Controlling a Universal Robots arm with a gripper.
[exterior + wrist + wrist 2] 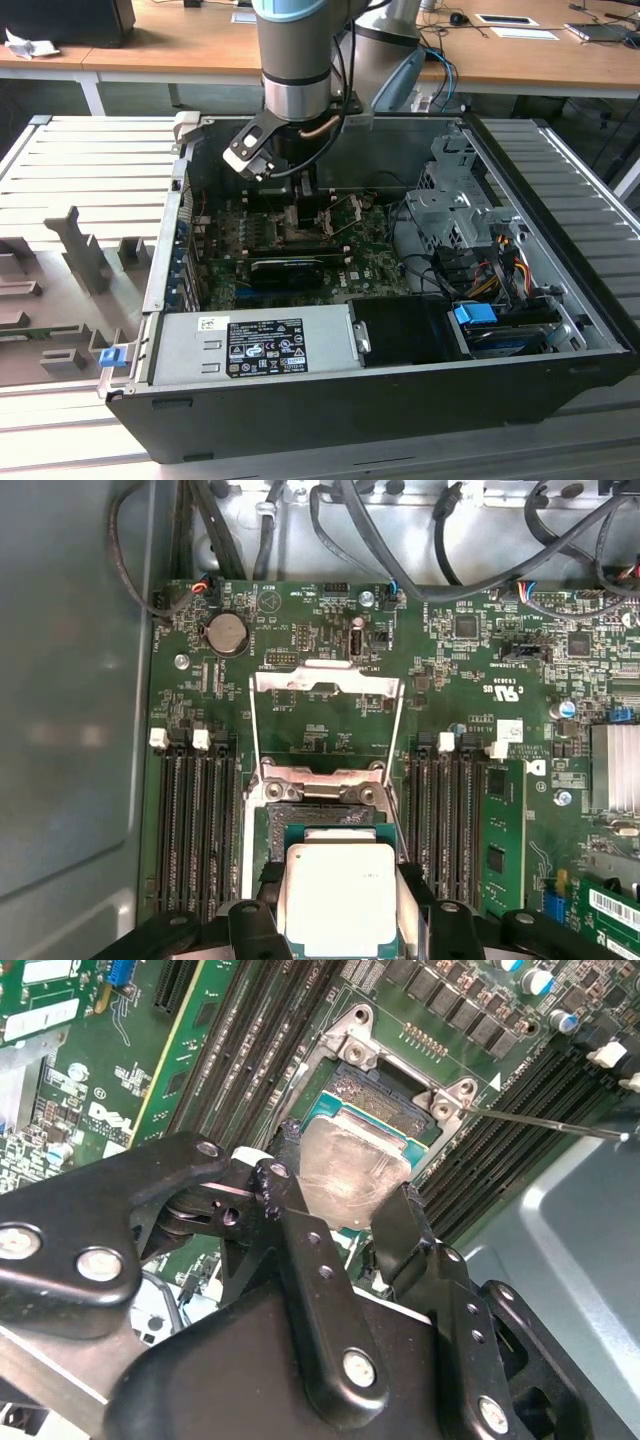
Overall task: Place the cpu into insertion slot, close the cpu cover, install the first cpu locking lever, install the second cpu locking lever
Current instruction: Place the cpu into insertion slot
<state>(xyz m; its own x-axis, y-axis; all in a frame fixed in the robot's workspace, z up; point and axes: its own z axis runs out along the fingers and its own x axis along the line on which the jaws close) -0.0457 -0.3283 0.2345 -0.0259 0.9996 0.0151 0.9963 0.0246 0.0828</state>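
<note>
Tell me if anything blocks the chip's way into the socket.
Nothing visible does. The gripper holds the cpu by its edges right over the insertion slot, and the part of the slot that shows past the chip looks bare. The cpu cover is swung open, away from the slot.

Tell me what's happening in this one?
A robot arm reaches into an open computer case. Its gripper is closed on the square chip, holding it right over the socket on the green board. The socket's metal cover is flipped open. The chip isn't seated yet.
</note>
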